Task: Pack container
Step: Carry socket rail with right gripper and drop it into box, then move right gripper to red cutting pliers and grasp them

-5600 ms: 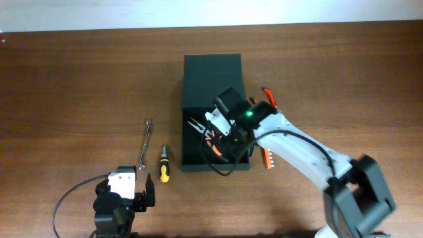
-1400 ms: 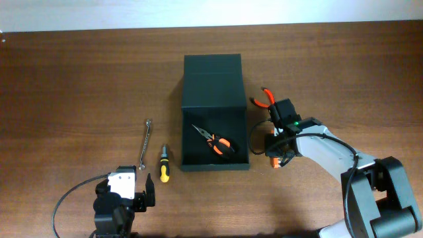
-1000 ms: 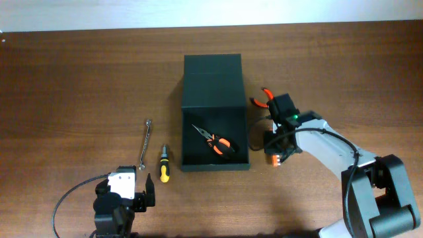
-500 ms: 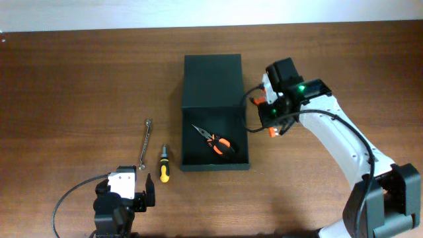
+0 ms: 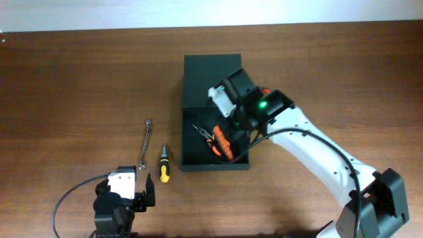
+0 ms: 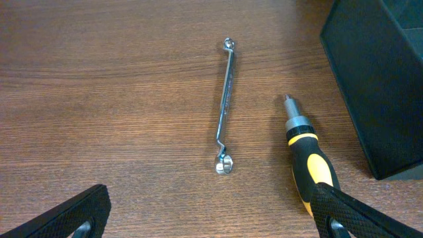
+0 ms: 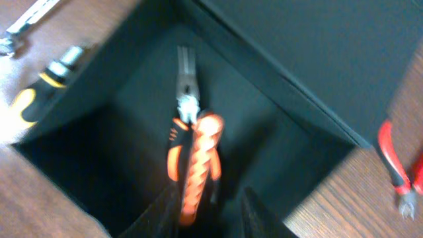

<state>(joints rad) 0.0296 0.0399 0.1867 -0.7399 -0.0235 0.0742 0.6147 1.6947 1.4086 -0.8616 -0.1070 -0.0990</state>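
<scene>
The dark green-black container stands open mid-table with its lid folded back. Orange-handled needle-nose pliers lie inside it, also seen in the right wrist view. My right gripper hangs over the box interior, part open, letting go of an orange ribbed tool, blurred in the wrist view. My left gripper is open and empty near the front edge, in front of a yellow-black screwdriver and a silver wrench.
Red-handled pliers lie on the table right of the box, mostly hidden under my right arm in the overhead view. The screwdriver and wrench lie left of the box. The box corner shows in the left wrist view.
My right gripper took the orange ribbed tool from the table right of the box, lifted it and carried it left over the box interior. The left arm has not moved.
</scene>
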